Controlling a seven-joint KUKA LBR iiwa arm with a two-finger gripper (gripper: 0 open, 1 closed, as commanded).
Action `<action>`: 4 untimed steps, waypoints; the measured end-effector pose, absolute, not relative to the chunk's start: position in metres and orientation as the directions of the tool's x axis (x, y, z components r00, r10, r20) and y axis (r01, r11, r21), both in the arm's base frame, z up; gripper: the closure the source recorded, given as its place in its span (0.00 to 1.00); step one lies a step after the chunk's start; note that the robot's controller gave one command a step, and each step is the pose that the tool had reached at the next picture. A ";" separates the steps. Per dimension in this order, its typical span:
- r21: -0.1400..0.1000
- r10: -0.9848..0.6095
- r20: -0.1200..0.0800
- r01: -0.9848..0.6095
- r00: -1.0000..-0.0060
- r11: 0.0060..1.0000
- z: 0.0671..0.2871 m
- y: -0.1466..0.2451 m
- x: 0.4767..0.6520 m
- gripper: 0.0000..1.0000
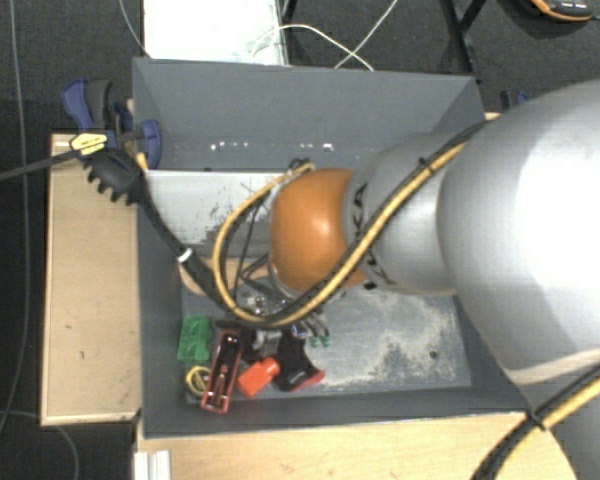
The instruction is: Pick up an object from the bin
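Note:
My gripper (257, 303) hangs low in the bin's front left part, mostly hidden under the arm's orange cover. Just below it lie a black and red piece (299, 369) and an orange-red block (257, 376). Left of those a long red and black tool (220, 372) lies pointing toward the front wall. A green crumpled thing (193, 337) sits further left, with a small yellow ring (197, 376) under it.
A small green bit (321, 339) lies right of the gripper. The bin's grey floor stretches bare to the right. The arm and its cables cover the bin's middle and right.

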State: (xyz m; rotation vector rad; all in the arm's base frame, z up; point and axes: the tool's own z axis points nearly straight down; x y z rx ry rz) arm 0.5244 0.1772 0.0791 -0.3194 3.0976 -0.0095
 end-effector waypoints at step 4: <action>-0.010 -0.283 -0.026 -0.283 -0.959 0.959 0.253 0.149 0.505 1.00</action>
